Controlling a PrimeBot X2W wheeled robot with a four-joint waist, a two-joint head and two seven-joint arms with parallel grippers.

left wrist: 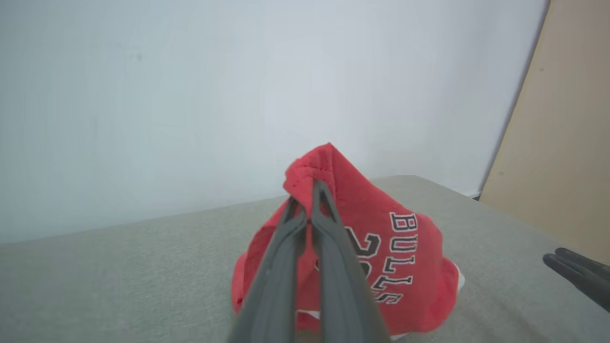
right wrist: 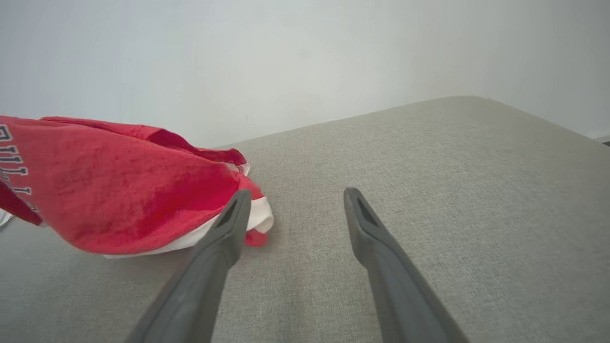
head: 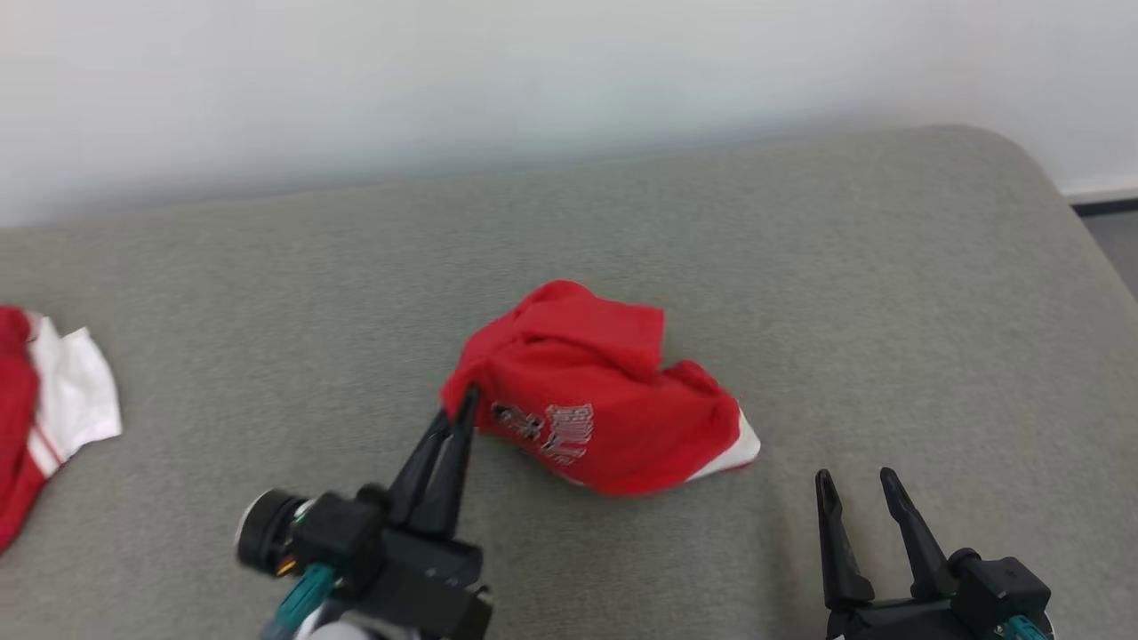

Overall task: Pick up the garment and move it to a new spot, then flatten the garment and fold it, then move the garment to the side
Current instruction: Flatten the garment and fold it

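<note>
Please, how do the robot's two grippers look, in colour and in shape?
Both the left gripper and the right gripper have two long, dark, tapering fingers on a black blocky base, with teal parts behind. Each fingertip has a narrow slot.

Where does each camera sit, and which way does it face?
Head: on the head, looking down at the grey cushion; left end effector shut on the red garment, right end effector open.
Left wrist: on that wrist, along its shut fingers toward the wall.
Right wrist: on that wrist, along its open fingers across the cushion.
Shared: all show the garment.
</note>
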